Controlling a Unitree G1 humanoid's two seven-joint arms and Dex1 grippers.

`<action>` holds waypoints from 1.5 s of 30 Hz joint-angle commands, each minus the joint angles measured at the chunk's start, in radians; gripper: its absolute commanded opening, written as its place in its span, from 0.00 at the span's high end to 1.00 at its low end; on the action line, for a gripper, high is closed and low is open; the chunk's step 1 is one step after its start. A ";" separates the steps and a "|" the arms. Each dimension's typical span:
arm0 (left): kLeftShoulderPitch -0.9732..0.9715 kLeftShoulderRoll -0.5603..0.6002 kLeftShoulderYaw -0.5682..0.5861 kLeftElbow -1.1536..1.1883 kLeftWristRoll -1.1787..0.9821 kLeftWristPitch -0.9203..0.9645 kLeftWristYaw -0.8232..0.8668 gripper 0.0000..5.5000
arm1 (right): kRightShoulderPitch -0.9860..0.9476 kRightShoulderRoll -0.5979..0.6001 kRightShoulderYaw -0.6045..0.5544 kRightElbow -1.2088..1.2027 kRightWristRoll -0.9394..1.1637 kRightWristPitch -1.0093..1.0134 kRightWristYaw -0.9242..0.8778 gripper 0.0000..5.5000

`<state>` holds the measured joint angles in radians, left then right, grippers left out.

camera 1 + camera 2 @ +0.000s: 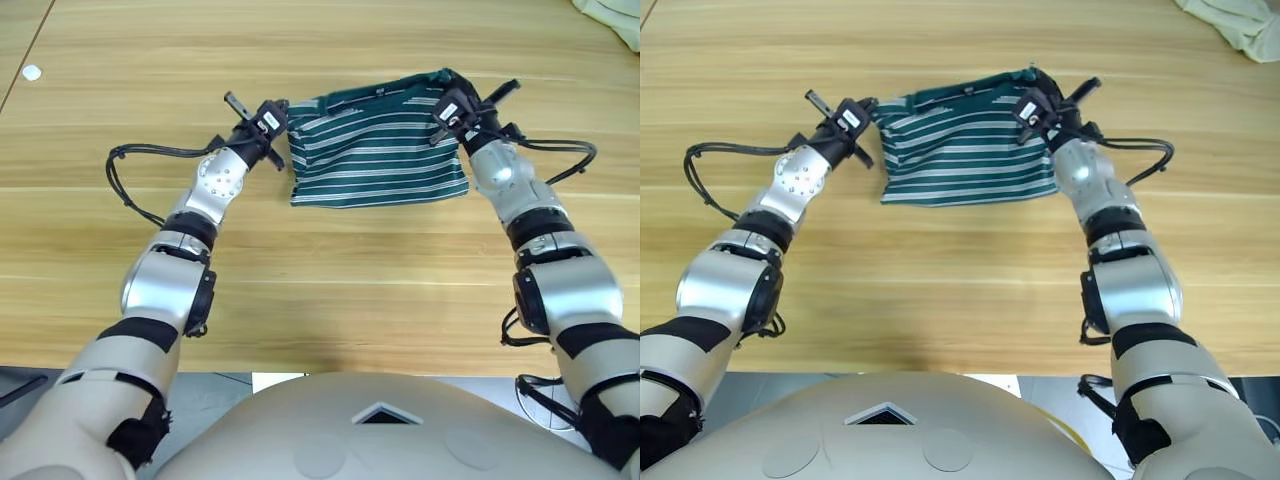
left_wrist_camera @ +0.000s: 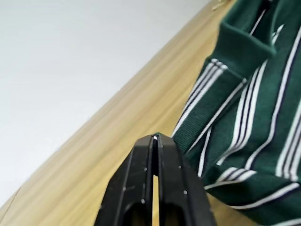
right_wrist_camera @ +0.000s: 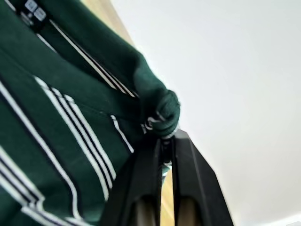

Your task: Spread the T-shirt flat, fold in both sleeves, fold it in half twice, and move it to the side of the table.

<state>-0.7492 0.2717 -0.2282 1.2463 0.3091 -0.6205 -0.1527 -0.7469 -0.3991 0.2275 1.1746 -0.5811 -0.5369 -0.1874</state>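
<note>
The dark green T-shirt (image 1: 378, 150) with white stripes hangs by its far corners from both my grippers over the middle of the wooden table (image 1: 330, 270). My left gripper (image 1: 281, 110) is at the shirt's far left corner. In the left wrist view its fingers (image 2: 141, 179) are pressed together, their tips holding the shirt's striped edge (image 2: 244, 117). At the far right corner, my right gripper (image 1: 448, 80) is shut on a bunched bit of the shirt's edge (image 3: 162, 115), which it holds up off the table.
A pale cloth (image 1: 1232, 20) lies at the table's far right corner. A small white disc (image 1: 32, 72) sits at the far left. Black cables (image 1: 135, 165) loop beside both forearms. Bare wood surrounds the shirt.
</note>
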 commanded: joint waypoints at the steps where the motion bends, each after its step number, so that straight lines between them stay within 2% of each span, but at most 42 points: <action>1: -0.034 -0.021 -0.016 0.030 0.026 0.016 -0.005 1.00 | -0.050 0.022 0.020 0.056 0.001 0.023 -0.043 0.98; 2: -0.035 -0.026 -0.016 0.032 0.028 0.015 -0.010 1.00 | -0.055 0.026 0.025 0.062 0.004 0.025 -0.048 0.98; 3: -0.038 -0.032 -0.015 0.035 0.027 0.013 -0.018 1.00 | -0.060 0.028 0.029 0.069 0.004 0.033 -0.052 0.92; 4: -0.042 -0.037 -0.010 0.038 0.023 0.014 -0.025 1.00 | -0.064 0.031 0.031 0.077 0.005 0.042 -0.054 0.89; 5: -0.048 -0.043 0.000 0.042 0.011 0.021 -0.050 0.94 | -0.067 0.033 0.031 0.086 0.006 0.056 -0.056 0.84; 8: -0.076 -0.051 0.029 0.054 -0.013 0.049 -0.061 0.86 | -0.084 0.049 0.039 0.113 0.004 0.106 -0.069 0.76; 10: -0.103 -0.042 0.048 0.064 -0.009 0.099 0.021 0.80 | -0.101 0.064 0.052 0.130 -0.008 0.152 -0.093 0.69; 13: -0.114 -0.023 0.085 0.073 -0.017 0.145 0.108 0.80 | -0.114 0.080 0.077 0.143 -0.023 0.199 -0.134 0.60; 18: -0.043 0.054 0.195 0.083 -0.084 0.185 0.231 0.80 | -0.073 0.132 0.170 0.042 -0.082 0.091 -0.216 0.59; 23: 0.063 0.080 0.291 0.068 -0.167 0.144 0.211 0.80 | -0.019 0.239 0.352 -0.111 -0.217 0.049 -0.207 0.59; 27: 0.119 0.058 0.331 0.033 -0.216 0.064 0.172 0.80 | -0.014 0.280 0.470 -0.048 -0.303 0.089 -0.129 0.59; 30: 0.141 0.053 0.334 0.012 -0.226 0.015 0.147 0.80 | 0.041 0.212 0.507 -0.056 -0.312 0.032 -0.054 0.59; 34: 0.161 0.055 0.340 0.000 -0.236 -0.016 0.135 0.80 | 0.151 0.035 0.532 -0.269 -0.266 -0.178 0.098 0.59; 37: 0.173 0.048 0.331 -0.002 -0.232 -0.030 0.120 0.80 | 0.312 -0.154 0.532 -0.552 -0.090 -0.347 0.298 0.59; 40: 0.190 0.040 0.311 -0.005 -0.216 -0.046 0.099 0.80 | 0.530 -0.382 0.517 -0.889 0.180 -0.389 0.462 0.59; 42: 0.205 0.042 0.289 -0.012 -0.197 -0.062 0.086 0.80 | 0.752 -0.594 0.365 -1.101 0.365 -0.370 0.438 0.59; 43: 0.211 0.047 0.275 -0.018 -0.183 -0.071 0.083 0.80 | 0.870 -0.669 0.249 -1.152 0.433 -0.363 0.395 0.59; 45: 0.215 0.067 0.246 -0.041 -0.155 -0.096 0.070 0.80 | 1.051 -0.722 0.007 -1.145 0.561 -0.380 0.323 0.59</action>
<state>-0.5376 0.3141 0.0506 1.2383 0.1184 -0.6877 -0.0597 0.1528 -1.0643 0.4535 0.0441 -0.1479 -0.9140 0.1989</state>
